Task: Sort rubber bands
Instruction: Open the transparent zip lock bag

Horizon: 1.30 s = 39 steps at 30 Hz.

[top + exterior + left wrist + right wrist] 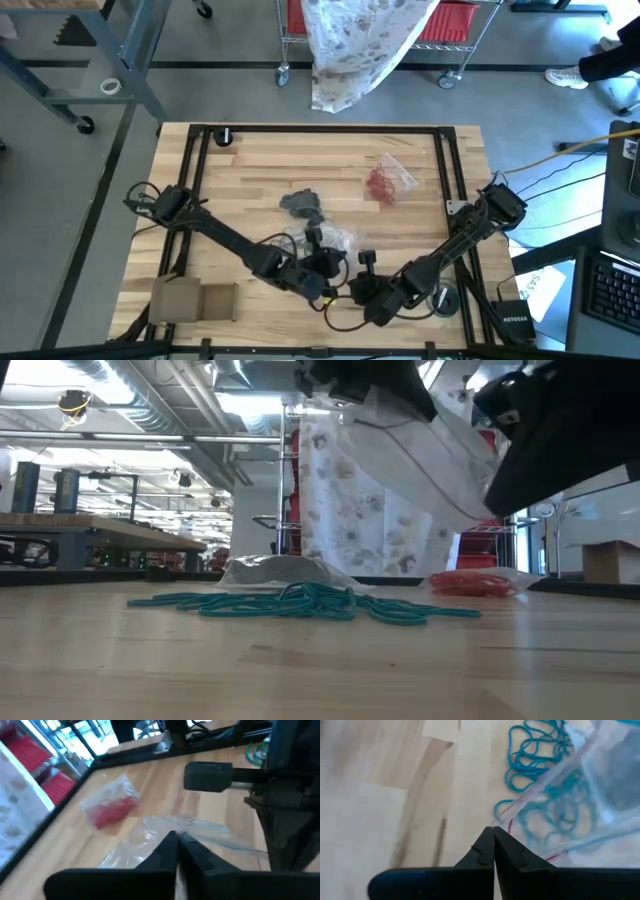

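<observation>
Teal rubber bands (300, 603) were spread in a loose tangle on the wooden table (250, 165), near the front edge where both arms had bunched up. Both grippers were pinched right down on the same clear plastic bag (420, 455), which hung lifted off the table between them in the low view. The left gripper (176, 842) had its fingers closed with the bag's film caught at the tips, and from its wrist camera the clear plastic trailed away across the wood. The right gripper (493, 836) was shut too, its tips nipping the bag's edge by the red zip line, and through the plastic you could see teal loops lying on the table underneath and beside it. Whether any of those bands were actually inside the bag I honestly couldn't tell. Further back on the table sat a second bag holding red rubber bands (384, 182), well apart from the grippers, and a dark grey pile (301, 205) lay near the middle, just behind the arms. Two cardboard pieces (195, 298) sat at the front left corner, and a roll of tape (110, 87) rested off the table.
</observation>
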Each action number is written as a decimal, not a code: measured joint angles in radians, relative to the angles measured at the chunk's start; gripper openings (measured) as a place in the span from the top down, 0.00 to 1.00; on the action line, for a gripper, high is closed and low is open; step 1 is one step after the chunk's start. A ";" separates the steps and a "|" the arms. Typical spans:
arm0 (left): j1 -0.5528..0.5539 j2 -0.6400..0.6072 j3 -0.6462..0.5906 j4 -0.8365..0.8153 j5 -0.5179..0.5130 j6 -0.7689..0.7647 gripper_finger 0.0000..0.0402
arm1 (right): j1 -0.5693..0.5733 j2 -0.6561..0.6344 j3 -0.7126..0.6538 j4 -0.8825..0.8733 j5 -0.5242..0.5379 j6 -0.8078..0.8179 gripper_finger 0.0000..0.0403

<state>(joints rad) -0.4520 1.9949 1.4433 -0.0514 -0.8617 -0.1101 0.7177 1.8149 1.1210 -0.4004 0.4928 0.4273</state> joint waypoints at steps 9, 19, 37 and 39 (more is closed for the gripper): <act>0.005 0.001 0.002 -0.167 0.062 -0.263 1.00 | -0.002 -0.045 0.090 -0.185 0.059 0.077 0.89; 0.015 0.004 0.002 -0.191 0.076 -0.401 1.00 | -0.010 -0.062 0.192 -0.199 0.187 -0.117 0.70; 0.042 -0.034 0.003 -0.012 0.209 -0.539 1.00 | -0.024 0.005 0.062 -0.073 0.272 -0.098 0.83; 0.041 -0.049 0.003 -0.009 0.225 -0.533 1.00 | -0.024 0.019 0.062 -0.074 0.281 -0.094 0.82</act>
<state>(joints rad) -0.4107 1.9463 1.4463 -0.0609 -0.6371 -0.6428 0.6933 1.8343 1.1831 -0.4739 0.7733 0.3332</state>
